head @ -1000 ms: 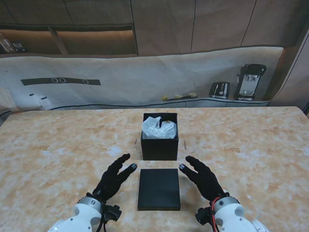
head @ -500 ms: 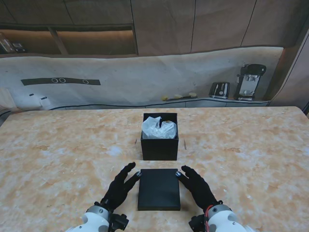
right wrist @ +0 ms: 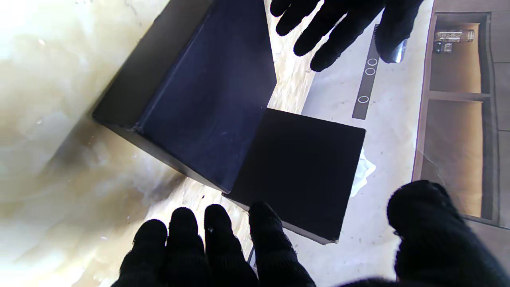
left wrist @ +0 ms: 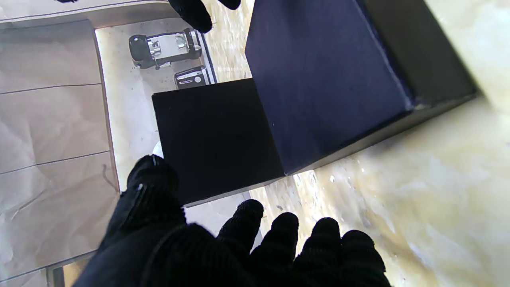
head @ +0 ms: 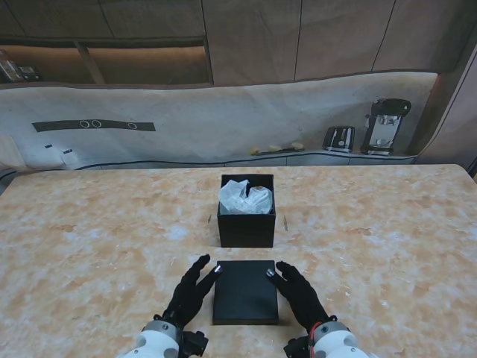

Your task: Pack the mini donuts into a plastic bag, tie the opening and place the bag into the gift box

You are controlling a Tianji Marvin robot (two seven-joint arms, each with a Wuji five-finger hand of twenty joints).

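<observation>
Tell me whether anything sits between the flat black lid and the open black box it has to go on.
Nothing visible does. The flat black lid lies nearer to me than the open black gift box, with only bare marble tabletop between them. The left hand and right hand flank the lid's sides.

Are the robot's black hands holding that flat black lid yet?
Not yet. The left hand and right hand sit open on either side of the lid, fingertips right at its edges, and it lies flat on the table.
</observation>
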